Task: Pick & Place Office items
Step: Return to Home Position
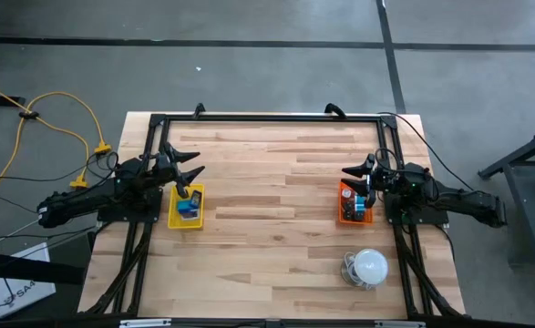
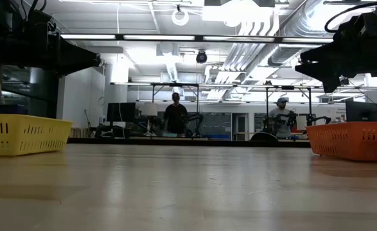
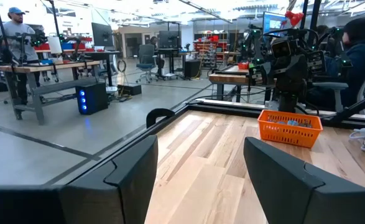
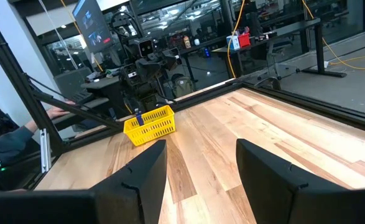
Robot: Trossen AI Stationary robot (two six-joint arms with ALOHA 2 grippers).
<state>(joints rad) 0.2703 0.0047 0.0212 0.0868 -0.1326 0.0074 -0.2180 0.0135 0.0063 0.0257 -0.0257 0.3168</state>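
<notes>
The office items lie in two trays. Small blue and black pieces (image 1: 188,205) are in the yellow tray (image 1: 173,217) at the table's left, and small mixed pieces (image 1: 353,209) are in the orange tray (image 1: 342,196) at its right. My left gripper (image 1: 190,169) hangs open above the yellow tray's far end, fingers level, with nothing between them (image 3: 201,177). My right gripper (image 1: 353,172) hangs open above the orange tray's far end, also with nothing between its fingers (image 4: 201,177). In the right wrist view a blue stick (image 4: 138,118) stands up out of the yellow tray (image 4: 151,126).
A white dome with a coiled cable (image 1: 369,267) sits near the front right corner. A black frame (image 1: 267,117) runs round the table's edges. Bare wood (image 1: 267,200) lies between the trays. People stand at benches in the room behind (image 2: 175,115).
</notes>
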